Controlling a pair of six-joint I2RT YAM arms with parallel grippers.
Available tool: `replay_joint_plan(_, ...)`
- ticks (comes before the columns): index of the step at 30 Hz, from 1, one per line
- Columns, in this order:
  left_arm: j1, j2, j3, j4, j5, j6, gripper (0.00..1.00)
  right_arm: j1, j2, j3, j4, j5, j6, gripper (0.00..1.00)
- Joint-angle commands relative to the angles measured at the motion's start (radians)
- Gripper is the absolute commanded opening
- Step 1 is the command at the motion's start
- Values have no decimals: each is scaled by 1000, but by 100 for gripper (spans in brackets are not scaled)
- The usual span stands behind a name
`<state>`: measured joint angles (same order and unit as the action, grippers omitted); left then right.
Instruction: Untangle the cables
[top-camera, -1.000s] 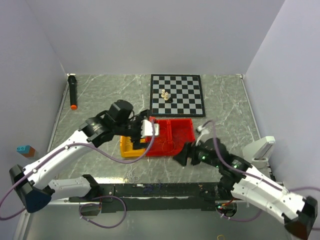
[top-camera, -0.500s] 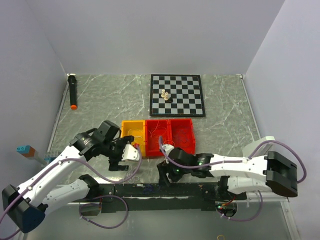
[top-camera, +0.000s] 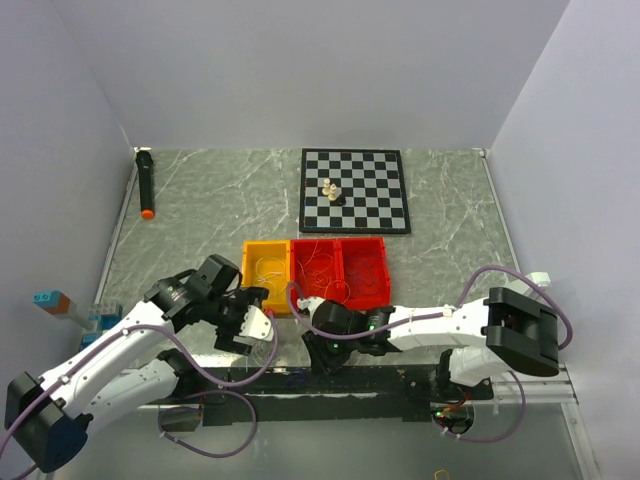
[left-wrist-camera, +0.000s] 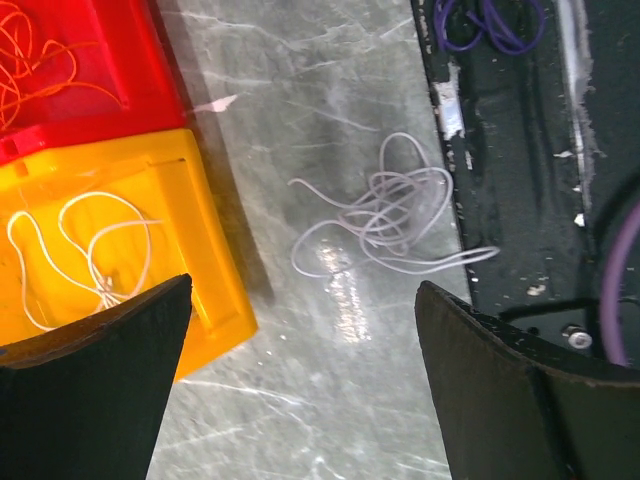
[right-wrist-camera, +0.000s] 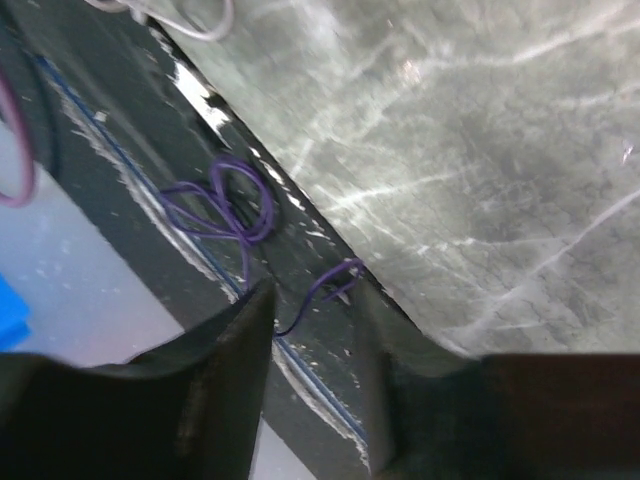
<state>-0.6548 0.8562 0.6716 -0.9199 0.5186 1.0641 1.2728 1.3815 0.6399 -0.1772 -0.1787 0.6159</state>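
Note:
The cables lie in separate places. A pale white bunch (left-wrist-camera: 390, 215) rests loose on the table just ahead of my left gripper (left-wrist-camera: 300, 400), which hangs wide open over bare marble, holding nothing. A white cable (left-wrist-camera: 90, 250) lies in the yellow bin (top-camera: 265, 265), and an orange one (left-wrist-camera: 40, 70) in the red bin (top-camera: 315, 265). Purple cable loops (right-wrist-camera: 225, 205) sit on the black rail. My right gripper (right-wrist-camera: 315, 290) is low over that rail, its jaws narrowed with a gap, and a loose purple strand end (right-wrist-camera: 330, 280) lies between the tips, not pinched.
A second red bin (top-camera: 365, 262) adjoins the first. Behind it is a chessboard (top-camera: 375, 200) with chess pieces (top-camera: 331, 190). A black microphone (top-camera: 146, 185) lies far left, and coloured blocks (top-camera: 50, 300) at the left wall. The black rail (top-camera: 400, 380) runs along the near edge.
Both arms have pulled back from the bins to the near edge. The right arm swung left and down over the rail, its jaws narrowing. The left gripper stays wide open.

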Motion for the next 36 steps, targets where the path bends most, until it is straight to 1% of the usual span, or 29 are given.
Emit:
replay_joint_plan(1, 3, 44, -3, 65, 47, 83, 96, 7, -2, 43, -21, -7, -13, 37)
replay_joint_plan(4, 3, 66, -10, 64, 55, 143, 95, 10, -30, 38, -36, 31, -12, 10)
replay_joint_plan(5, 4, 70, -13, 65, 55, 164, 95, 10, -48, 40, -50, 47, -13, 3)
replay_joint_plan(6, 1, 76, -17, 69, 52, 174, 96, 10, -64, 46, -68, 68, -18, 0)
replay_joint_plan(10, 3, 89, -26, 41, 55, 236, 96, -1, -183, 75, -165, 172, -50, 0)
replay_joint_plan(14, 3, 92, -50, -3, 54, 348, 95, -44, -303, 96, -240, 223, -84, 0)
replay_joint_plan(16, 1, 93, -61, -10, 57, 382, 93, -84, -364, 110, -284, 229, -103, 0)
replay_joint_plan(19, 1, 109, -75, -5, 61, 419, 88, -173, -430, 136, -323, 216, -145, 0)
replay_joint_plan(23, 0, 139, -90, 30, 52, 450, 83, -306, -467, 199, -383, 222, -231, 0)
replay_joint_plan(27, -5, 164, -109, 79, 55, 471, 73, -429, -447, 257, -403, 258, -291, 0)
replay_joint_plan(32, -16, 195, -135, 128, 47, 490, 61, -602, -401, 277, -364, 303, -283, 0)
replay_joint_plan(36, -25, 211, -142, 162, 46, 490, 41, -694, -374, 242, -288, 265, -243, 0)
